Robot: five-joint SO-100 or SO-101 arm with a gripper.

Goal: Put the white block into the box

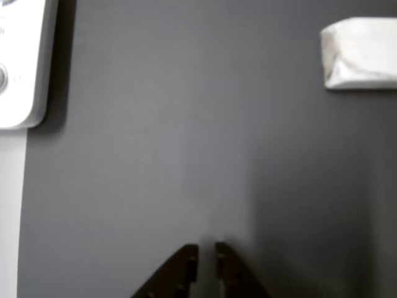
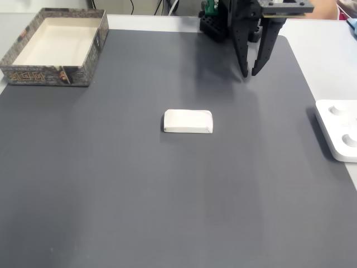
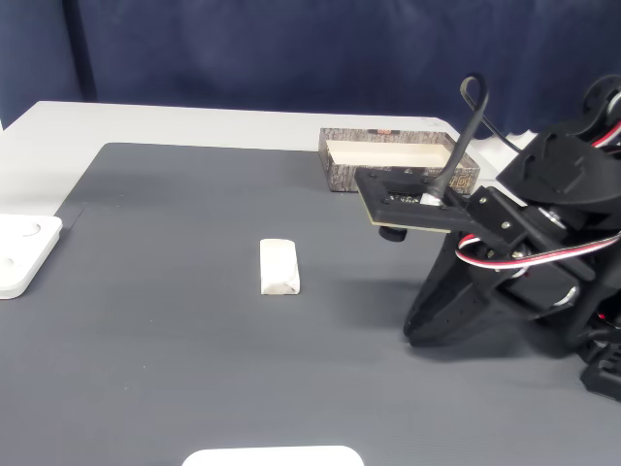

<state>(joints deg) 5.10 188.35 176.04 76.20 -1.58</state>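
We see the black gripper [image 2: 249, 72] pointing down at the dark grey mat [image 2: 139, 195], and its two fingers are nearly together with just a thin gap between the tips, holding nothing. In the other view the two dark tips [image 1: 206, 257] poke in from the bottom edge, with bare mat under them. The white block [image 2: 188, 121] lies flat on the mat, well apart from the gripper, nearer to us and to the left of it in a fixed view. In the other view the white block [image 1: 361, 53] sits far up in the top right corner, away from the tips, and its left end looks a bit grey and scuffed. In a fixed view from the side, the white block [image 3: 278, 266] lies to the left of the gripper [image 3: 422, 335], not touching it. The box [image 2: 53, 47] sits at the far left corner of the mat in a fixed view, well apart from the gripper and from the block, and its cream inside has nothing in it. A flat white device [image 2: 339, 128] rests at the right edge of the mat, nearer to us than the gripper. In the other view that white device [image 1: 22, 62] is at the top left, far from the tips.
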